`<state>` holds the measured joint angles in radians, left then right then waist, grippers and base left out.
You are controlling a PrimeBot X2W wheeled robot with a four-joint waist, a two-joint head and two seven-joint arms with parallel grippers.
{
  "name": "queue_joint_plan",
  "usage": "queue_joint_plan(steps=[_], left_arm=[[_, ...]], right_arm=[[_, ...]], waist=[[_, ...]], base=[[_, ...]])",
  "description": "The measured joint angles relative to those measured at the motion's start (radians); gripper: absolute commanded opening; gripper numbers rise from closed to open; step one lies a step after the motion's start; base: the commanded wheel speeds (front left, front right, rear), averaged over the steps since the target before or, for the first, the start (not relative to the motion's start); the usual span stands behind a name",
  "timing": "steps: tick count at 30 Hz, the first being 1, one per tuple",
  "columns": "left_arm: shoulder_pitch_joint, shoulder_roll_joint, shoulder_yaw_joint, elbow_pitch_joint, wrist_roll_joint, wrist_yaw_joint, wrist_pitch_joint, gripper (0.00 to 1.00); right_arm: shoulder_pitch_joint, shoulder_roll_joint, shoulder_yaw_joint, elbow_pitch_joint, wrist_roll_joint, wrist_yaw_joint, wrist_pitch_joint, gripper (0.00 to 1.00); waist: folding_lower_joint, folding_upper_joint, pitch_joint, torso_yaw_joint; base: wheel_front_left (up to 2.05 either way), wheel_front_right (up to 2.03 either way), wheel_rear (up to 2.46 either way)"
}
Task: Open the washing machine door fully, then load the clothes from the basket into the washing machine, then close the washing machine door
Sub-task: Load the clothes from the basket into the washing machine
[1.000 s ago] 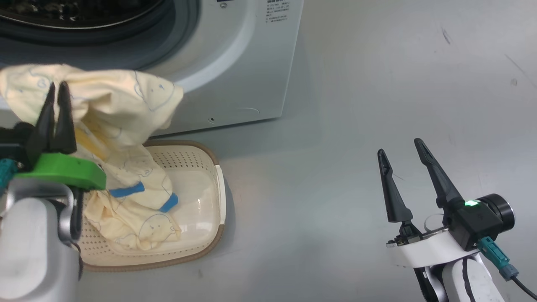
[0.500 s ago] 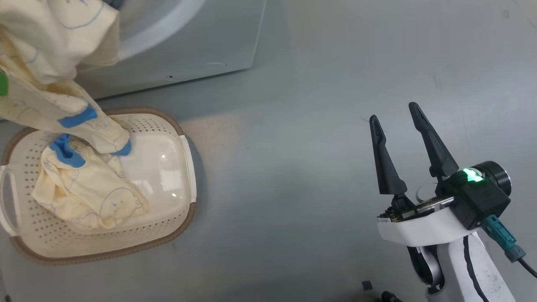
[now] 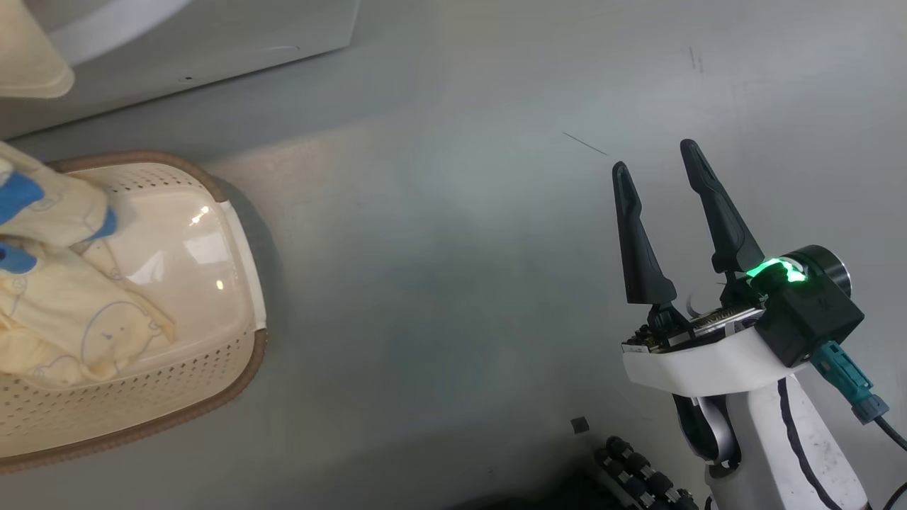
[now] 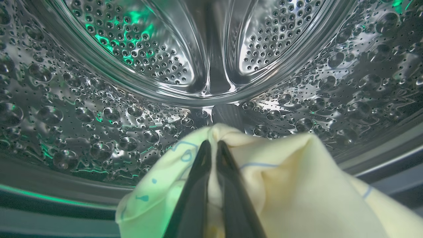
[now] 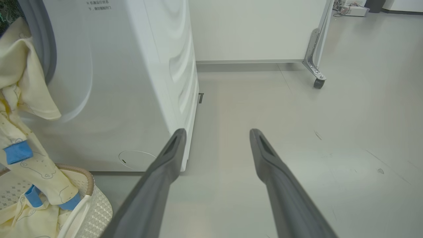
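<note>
My left gripper [image 4: 213,142] is shut on a pale yellow garment [image 4: 281,172] and holds it at the mouth of the steel drum [image 4: 132,49] of the washing machine [image 5: 132,82]. That garment hangs from the opening [image 5: 19,82], and its blue-cuffed end trails down into the basket [image 5: 96,205]. More of the clothes [image 3: 64,312] lie in the cream basket [image 3: 212,347] on the floor in front of the machine's base [image 3: 212,42]. My right gripper [image 3: 655,157] stands open and empty over bare floor, well right of the basket. The washing machine door is out of view.
Grey floor stretches to the right of the machine. A white panel on a metal caster leg [image 5: 319,82] stands behind it. A small black square [image 3: 579,424] and a black ribbed part [image 3: 638,474] lie near my right arm's base.
The head camera has swung right, sliding basket and machine leftward. My left gripper has carried the garment out of the head view, toward the drum. The right gripper stays open.
</note>
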<state>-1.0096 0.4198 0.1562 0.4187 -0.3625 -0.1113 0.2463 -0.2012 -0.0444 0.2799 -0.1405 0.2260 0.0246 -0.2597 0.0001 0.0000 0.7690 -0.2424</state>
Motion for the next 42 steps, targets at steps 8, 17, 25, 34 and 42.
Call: queue_joint_plan(steps=[8, 17, 25, 34, 42], left_arm=[[-0.131, 0.078, 0.034, 0.020, -0.034, -0.004, 0.039, 0.00], [-0.283, 0.133, 0.061, 0.016, -0.014, -0.004, -0.013, 0.00], [-0.391, 0.160, 0.067, 0.019, 0.035, 0.017, -0.141, 0.00], [-0.411, 0.150, 0.035, 0.115, 0.046, 0.017, -0.189, 0.00], [-0.355, 0.102, 0.052, 0.202, 0.018, 0.016, -0.228, 0.00]], right_arm=[[-0.026, 0.000, 0.016, -0.008, 0.020, -0.012, 0.000, 1.00], [-0.056, 0.001, 0.042, -0.017, 0.036, -0.028, 0.000, 1.00], [-0.078, 0.001, 0.055, -0.016, 0.041, -0.038, 0.000, 1.00], [-0.107, 0.001, 0.063, -0.016, 0.064, -0.053, 0.000, 1.00], [-0.122, 0.001, 0.058, -0.009, 0.064, -0.054, 0.000, 1.00]], waist=[[0.0000, 0.0000, 0.063, -0.050], [0.0000, 0.0000, 0.120, -0.080], [-0.0001, 0.0000, 0.143, -0.102], [-0.0001, 0.0000, 0.163, -0.105], [-0.0001, 0.0000, 0.159, -0.092]], base=[[0.00, 0.00, 0.00], [0.00, 0.00, 0.00], [0.00, 0.00, 0.00], [0.00, 0.00, 0.00], [0.00, 0.00, 0.00]])
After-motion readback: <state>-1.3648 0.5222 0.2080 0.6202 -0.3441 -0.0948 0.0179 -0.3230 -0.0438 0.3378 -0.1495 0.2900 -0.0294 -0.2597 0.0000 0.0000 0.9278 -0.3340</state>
